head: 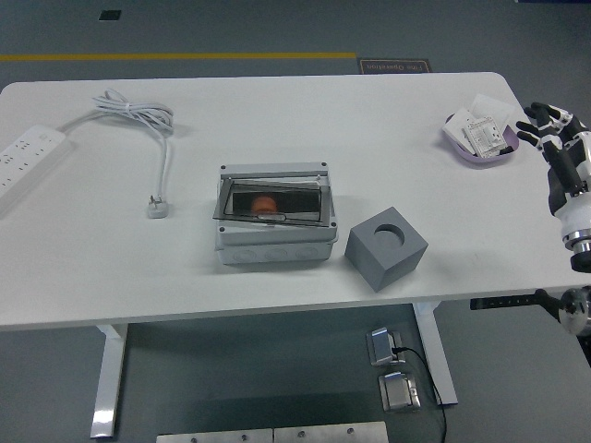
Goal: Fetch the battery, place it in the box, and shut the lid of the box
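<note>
The battery [264, 203] sat inside the box [274, 226], its lid [274, 202] lowered but seemingly not latched. My right hand [547, 129] hung relaxed, empty, off the desk [369, 129] edge.

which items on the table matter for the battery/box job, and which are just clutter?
Job:
- box, grey, mid-table
- lid, dark, see-through, down over the box
- orange item under the lid, possibly the battery
- right hand, at the right table edge

Clutter:
- grey cube with hole
- purple tray of packets
- power strip
- white cable and plug
</note>
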